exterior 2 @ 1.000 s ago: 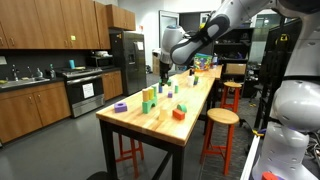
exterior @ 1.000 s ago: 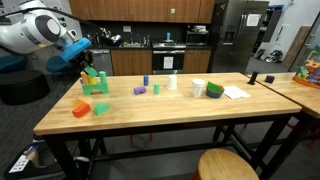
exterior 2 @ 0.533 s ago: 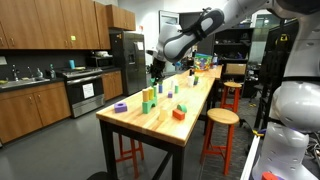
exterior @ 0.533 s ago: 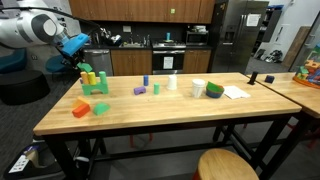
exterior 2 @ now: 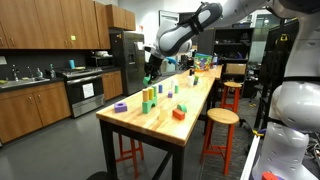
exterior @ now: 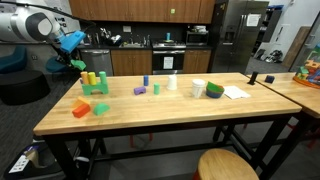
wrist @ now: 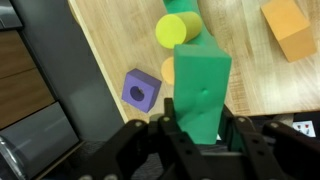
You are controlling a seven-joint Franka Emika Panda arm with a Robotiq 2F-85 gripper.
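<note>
Gripper [wrist: 200, 128] clamped on a tall green block [wrist: 200, 85], 2 fingers [wrist: 160, 140] squeezing its sides, block up in the air over the wooden table [wrist: 110, 45]. Down below on the tabletop: yellow cylinder [wrist: 178, 28], purple block [wrist: 142, 91] just beside it, orange block [wrist: 290, 27] well apart.

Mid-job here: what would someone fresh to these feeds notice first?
The wrist view is dominated by the hand clamped on a tall green block, held clear above one end of the long wooden table. On the tabletop below it sit a yellow cylinder, a purple block and an orange block.
</note>
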